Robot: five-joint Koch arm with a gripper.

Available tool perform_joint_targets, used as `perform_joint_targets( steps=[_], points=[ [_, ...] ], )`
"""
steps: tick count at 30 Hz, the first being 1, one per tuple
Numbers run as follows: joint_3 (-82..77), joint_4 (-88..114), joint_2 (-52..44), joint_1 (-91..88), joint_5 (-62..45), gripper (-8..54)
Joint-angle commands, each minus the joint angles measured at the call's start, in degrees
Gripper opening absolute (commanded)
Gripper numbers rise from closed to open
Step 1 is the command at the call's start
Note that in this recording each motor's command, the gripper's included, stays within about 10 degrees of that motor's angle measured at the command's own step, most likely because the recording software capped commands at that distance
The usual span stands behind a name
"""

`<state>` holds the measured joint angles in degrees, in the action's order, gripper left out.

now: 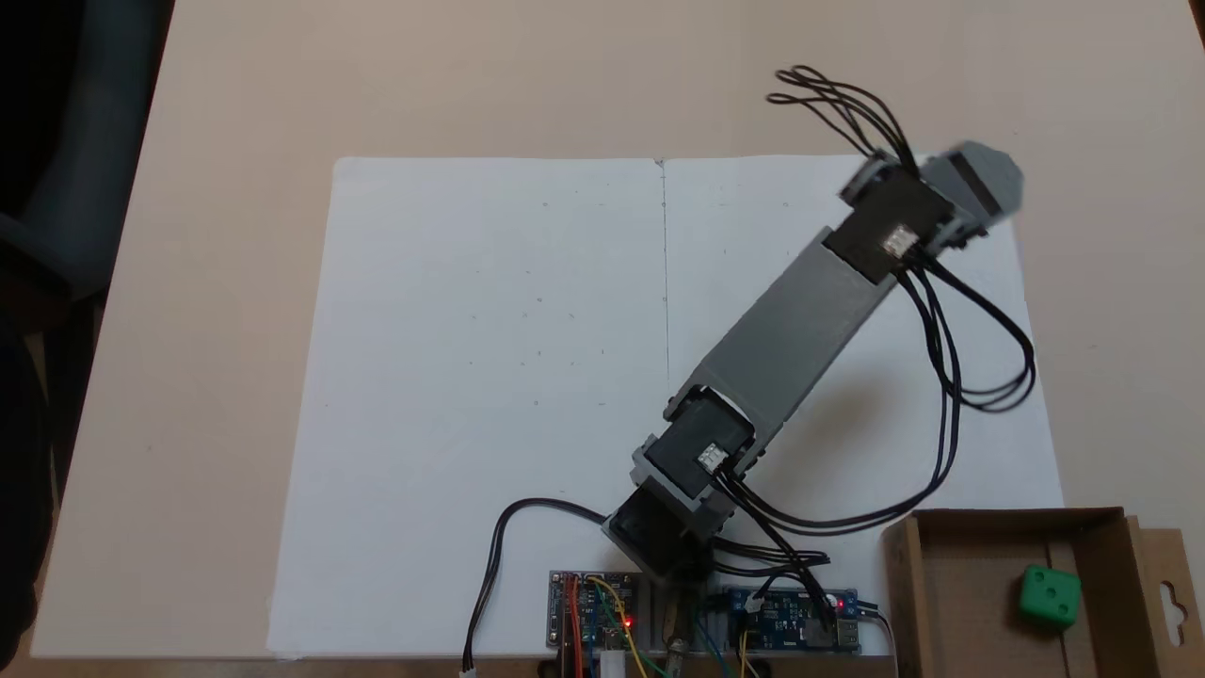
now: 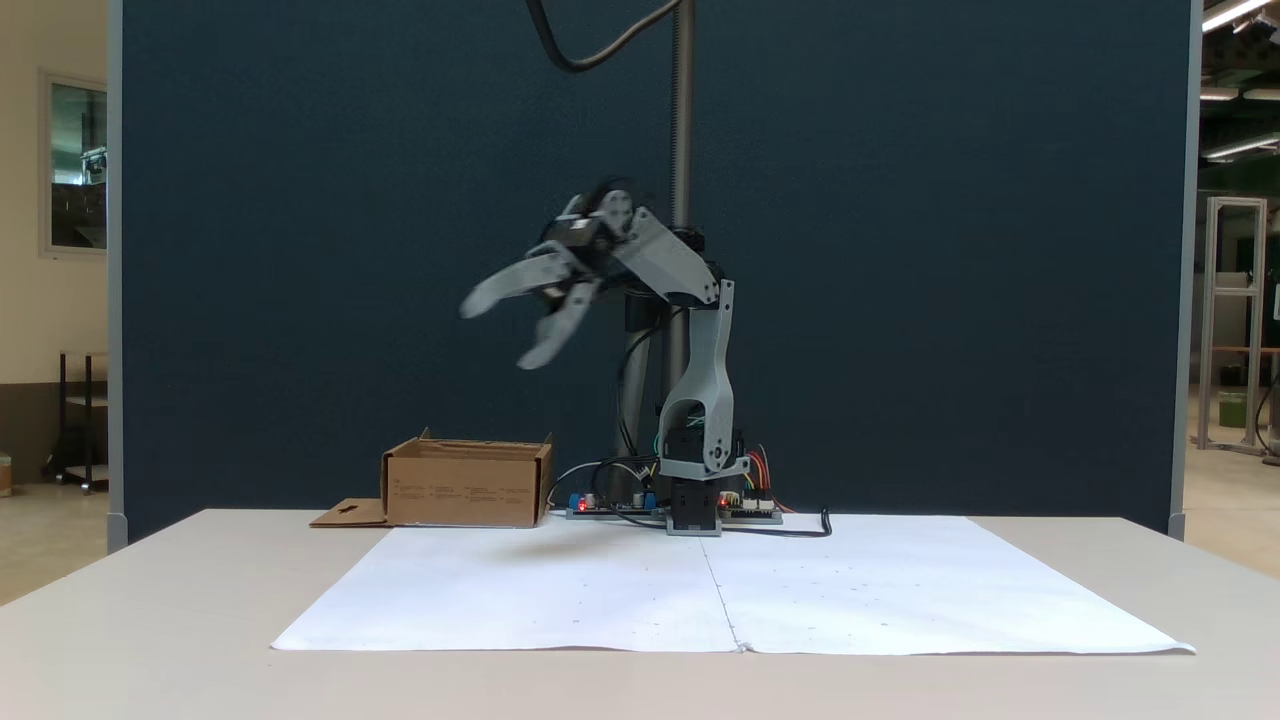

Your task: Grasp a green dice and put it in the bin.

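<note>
One dice [image 1: 1049, 596], bright green, lies inside one bin [image 1: 1101, 574], at the lower right of the top-down fixed view. It rests on the bin's floor, showing a face with darker pips, closer to the bin's right wall than to its left. One flap with a hang-hole cutout [image 1: 1171, 595] sticks out from the bin's right side in that view.

One arm [image 1: 791, 330] stands on the table [image 1: 235, 94], its base at the lower middle of the top-down view, reaching up toward the upper right. One gripper [image 2: 505, 328] is at its end; in the front fixed view it sits left of centre, high above the table, blurred. Its two jaws are partly open and hold nothing between them.

The dice is well apart from the jaws: in the top-down view the gripper end is at the upper right, the dice at the lower right corner. In the front view the bin [image 2: 466, 487] stands on the table at the lower left of the arm, below the gripper; the dice is hidden by the bin's wall there.

Two white sheets [image 1: 490, 377] lie edge to edge under the arm. Two circuit boards [image 1: 593, 612] with small red lights sit beside the base, and black cables [image 1: 979, 377] loop from the arm.
</note>
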<state>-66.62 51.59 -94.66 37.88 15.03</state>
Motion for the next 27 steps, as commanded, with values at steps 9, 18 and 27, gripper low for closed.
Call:
perform_joint_targets(
  steps=[9,18,27],
  points=[
    [-12.3,-14.4,-1.4,-20.3,3.0,44.5],
    [-40.7,-35.2,-12.5,-30.2,1.7,42.8],
    [-71.0,-56.4,-25.3,-36.8,-11.1,42.5]
  ],
)
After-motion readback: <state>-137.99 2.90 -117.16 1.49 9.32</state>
